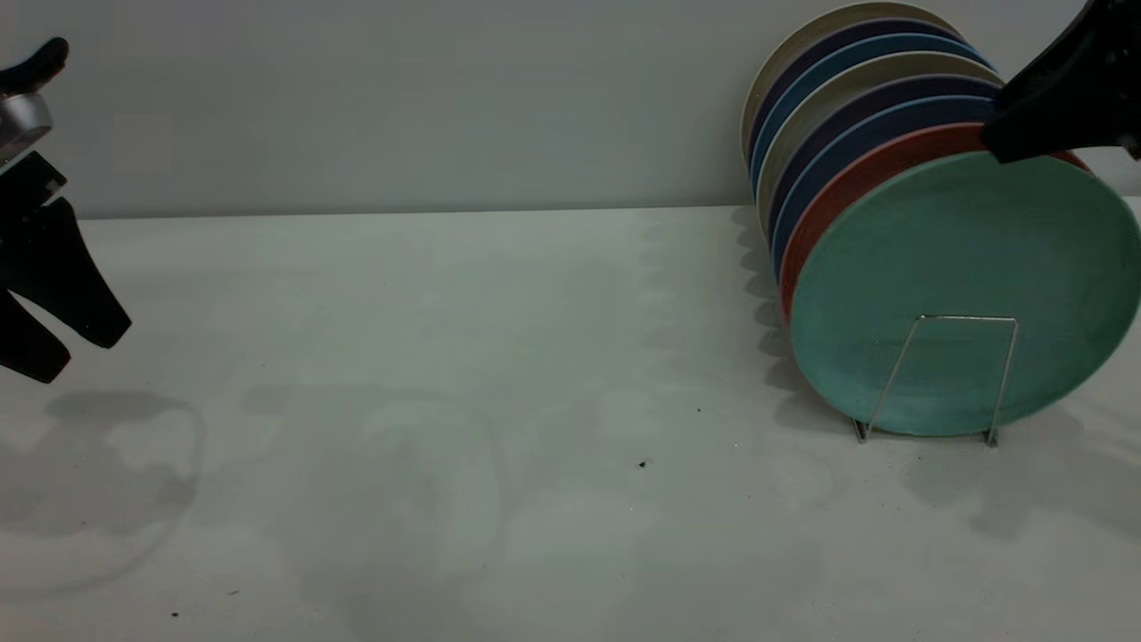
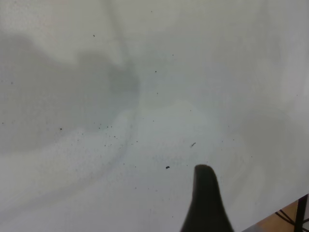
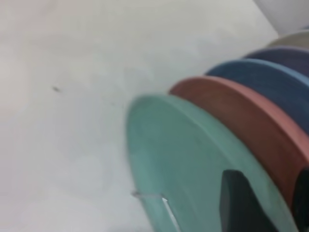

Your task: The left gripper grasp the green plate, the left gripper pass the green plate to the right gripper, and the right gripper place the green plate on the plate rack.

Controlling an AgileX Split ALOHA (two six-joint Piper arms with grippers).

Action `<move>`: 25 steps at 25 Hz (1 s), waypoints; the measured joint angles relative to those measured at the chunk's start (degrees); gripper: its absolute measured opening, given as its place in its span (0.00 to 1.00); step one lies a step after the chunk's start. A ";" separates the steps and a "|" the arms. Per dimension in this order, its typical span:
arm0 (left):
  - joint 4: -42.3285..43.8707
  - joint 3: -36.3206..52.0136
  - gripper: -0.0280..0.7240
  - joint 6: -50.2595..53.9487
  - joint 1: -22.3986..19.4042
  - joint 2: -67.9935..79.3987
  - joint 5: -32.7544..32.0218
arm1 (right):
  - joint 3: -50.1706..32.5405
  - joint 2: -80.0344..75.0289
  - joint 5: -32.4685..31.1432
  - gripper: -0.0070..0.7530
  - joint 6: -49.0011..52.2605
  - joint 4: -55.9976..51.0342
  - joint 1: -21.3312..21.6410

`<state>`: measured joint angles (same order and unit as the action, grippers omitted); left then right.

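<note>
plate (image 1: 967,285): we see it upright in the rack (image 1: 945,379), frontmost, against the pink plate (image 1: 856,183), table's (image 1: 446,401) right edge | right gripper (image 1: 1038,120): at its top rim, jaws state unclear | left gripper (image 1: 62,334): left edge, jaws released

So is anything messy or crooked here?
Nothing stands out. The green plate stands in the plate rack at the front of a tidy row, next to the pink plate. Only tiny dark specks dot the table.
</note>
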<state>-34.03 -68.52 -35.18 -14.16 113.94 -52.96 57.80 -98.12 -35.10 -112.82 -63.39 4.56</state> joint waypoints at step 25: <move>30.30 0.38 0.79 24.39 10.39 -27.46 -12.08 | 7.87 12.15 -32.00 0.47 103.19 59.20 -7.25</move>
<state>-3.72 -68.14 -10.79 -3.77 86.47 -65.04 65.67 -85.98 -67.10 -9.63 -4.19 -2.70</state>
